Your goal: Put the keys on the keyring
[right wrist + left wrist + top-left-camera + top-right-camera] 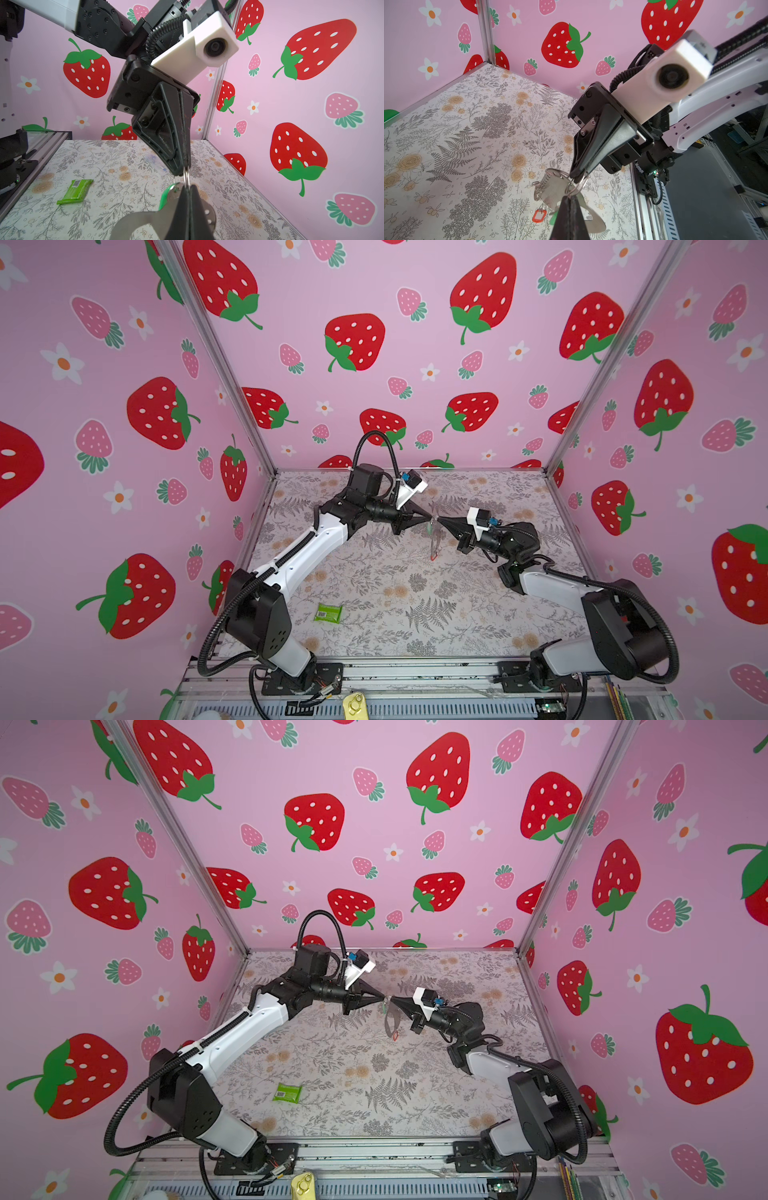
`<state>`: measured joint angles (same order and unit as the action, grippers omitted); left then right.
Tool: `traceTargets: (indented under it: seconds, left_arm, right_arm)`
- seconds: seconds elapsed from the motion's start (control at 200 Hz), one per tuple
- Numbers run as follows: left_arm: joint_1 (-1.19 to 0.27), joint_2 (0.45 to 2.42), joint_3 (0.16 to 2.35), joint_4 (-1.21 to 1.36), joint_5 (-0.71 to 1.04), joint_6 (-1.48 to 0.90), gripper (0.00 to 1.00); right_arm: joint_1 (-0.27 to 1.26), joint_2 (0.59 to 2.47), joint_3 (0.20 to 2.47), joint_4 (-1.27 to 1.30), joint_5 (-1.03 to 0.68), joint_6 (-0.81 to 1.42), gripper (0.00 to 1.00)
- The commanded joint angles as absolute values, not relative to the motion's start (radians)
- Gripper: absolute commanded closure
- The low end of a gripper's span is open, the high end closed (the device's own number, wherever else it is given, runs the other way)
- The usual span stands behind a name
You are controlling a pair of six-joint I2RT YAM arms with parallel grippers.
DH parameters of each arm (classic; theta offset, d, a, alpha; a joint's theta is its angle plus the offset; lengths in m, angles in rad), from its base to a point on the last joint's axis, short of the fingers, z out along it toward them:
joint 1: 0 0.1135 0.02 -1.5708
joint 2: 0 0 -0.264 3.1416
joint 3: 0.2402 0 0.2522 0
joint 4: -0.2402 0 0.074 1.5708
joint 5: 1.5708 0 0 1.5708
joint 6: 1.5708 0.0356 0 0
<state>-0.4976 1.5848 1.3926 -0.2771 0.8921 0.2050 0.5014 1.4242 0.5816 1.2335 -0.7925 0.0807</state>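
Observation:
Both grippers meet tip to tip above the middle of the table in both top views. My left gripper (pixel 428 517) (pixel 570 198) is shut on a silver metal ring (pixel 577 187) of the keyring. My right gripper (pixel 439 521) (pixel 186 187) is shut on the same ring (pixel 186 176) from the opposite side. The dusty mauve strap (pixel 434 542) (pixel 550 187) (pixel 141 220) hangs below them, off the table. A red-orange key (pixel 539 215) (pixel 433 558) dangles at the bottom of a short chain of small rings (pixel 537 188). A green key (pixel 165 196) (pixel 554 218) hangs beside the fingertips.
A green packet with a white barcode label (pixel 328 612) (pixel 75 191) lies on the floral table near the left arm's base. Pink strawberry walls close the back and both sides. A metal rail (pixel 415 672) runs along the front edge.

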Motion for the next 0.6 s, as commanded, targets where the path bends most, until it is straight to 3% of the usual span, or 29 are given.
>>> traceTargets:
  seconds: [0.0, 0.595]
  left_arm:
    - [-0.515, 1.600, 1.435, -0.325, 0.910, 0.227, 1.00]
    - [-0.528, 1.641, 1.453, -0.265, 0.939, 0.168, 1.00]
  right_arm:
    - [0.509, 1.394, 0.574, 1.315, -0.773, 0.076, 1.00]
    - [0.512, 1.486, 0.524, 1.644, -0.671, 0.269, 1.00]
